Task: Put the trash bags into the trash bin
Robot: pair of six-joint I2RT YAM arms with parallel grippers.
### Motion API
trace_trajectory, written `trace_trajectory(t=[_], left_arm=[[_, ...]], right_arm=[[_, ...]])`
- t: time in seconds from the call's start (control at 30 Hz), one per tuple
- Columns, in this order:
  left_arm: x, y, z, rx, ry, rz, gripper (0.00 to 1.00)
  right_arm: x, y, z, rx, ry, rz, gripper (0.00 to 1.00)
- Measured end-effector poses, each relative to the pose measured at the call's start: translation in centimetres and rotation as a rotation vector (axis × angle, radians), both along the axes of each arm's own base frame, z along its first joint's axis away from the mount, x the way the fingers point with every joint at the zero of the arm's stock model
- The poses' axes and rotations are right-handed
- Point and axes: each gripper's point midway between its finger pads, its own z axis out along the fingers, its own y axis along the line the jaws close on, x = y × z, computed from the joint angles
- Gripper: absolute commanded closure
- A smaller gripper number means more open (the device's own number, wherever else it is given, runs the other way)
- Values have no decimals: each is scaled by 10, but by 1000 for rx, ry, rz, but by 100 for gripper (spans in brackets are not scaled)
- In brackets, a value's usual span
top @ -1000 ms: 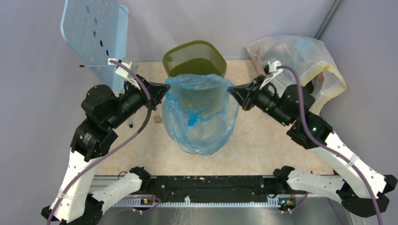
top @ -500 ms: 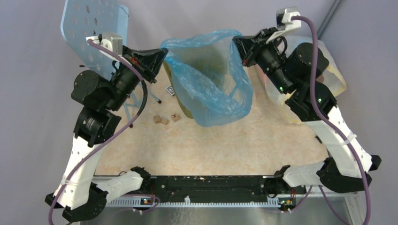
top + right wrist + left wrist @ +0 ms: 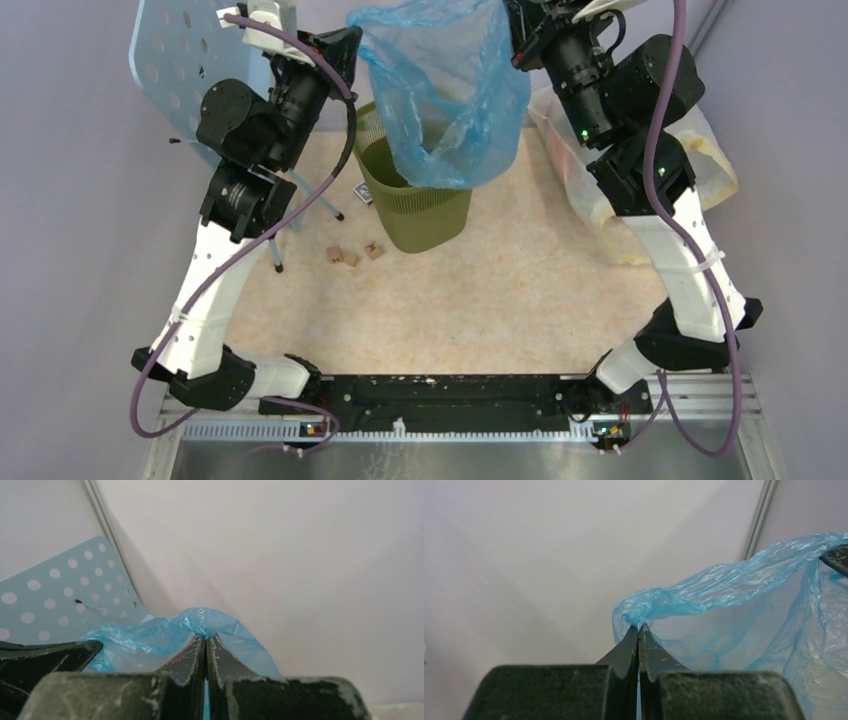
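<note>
The light-blue translucent trash bag (image 3: 450, 90) hangs open high above the table, stretched between both grippers. My left gripper (image 3: 352, 42) is shut on the bag's left rim; the pinch shows in the left wrist view (image 3: 639, 627). My right gripper (image 3: 512, 32) is shut on the right rim, also seen in the right wrist view (image 3: 205, 637). The olive-green mesh trash bin (image 3: 412, 210) stands upright on the table below, and the bag's bottom hangs over its opening and hides part of its rim.
A perforated light-blue panel (image 3: 185, 60) on a thin stand leans at the back left. A yellowish-clear stuffed bag (image 3: 700, 165) lies at the back right. Small brown blocks (image 3: 350, 256) and a small dark tag (image 3: 363, 192) lie left of the bin.
Both arms have lifted the bag from low over the table, up and back, to high above the bin. The bin, partly hidden behind the bag earlier, now shows beneath it.
</note>
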Motion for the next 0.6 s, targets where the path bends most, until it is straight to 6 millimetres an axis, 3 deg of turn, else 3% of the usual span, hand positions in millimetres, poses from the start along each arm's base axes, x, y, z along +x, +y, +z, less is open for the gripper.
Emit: trace_trajectory(t=[0.2, 0.43, 0.6], left_arm=[[-1, 19, 25, -12, -83, 100, 100], [9, 36, 44, -17, -128, 221, 100], [35, 30, 23, 22, -76, 260, 100]], right_arm=[[10, 6, 10, 21, -46, -15, 100], [50, 34, -21, -29, 8, -31, 100], [70, 45, -48, -61, 71, -38, 100]])
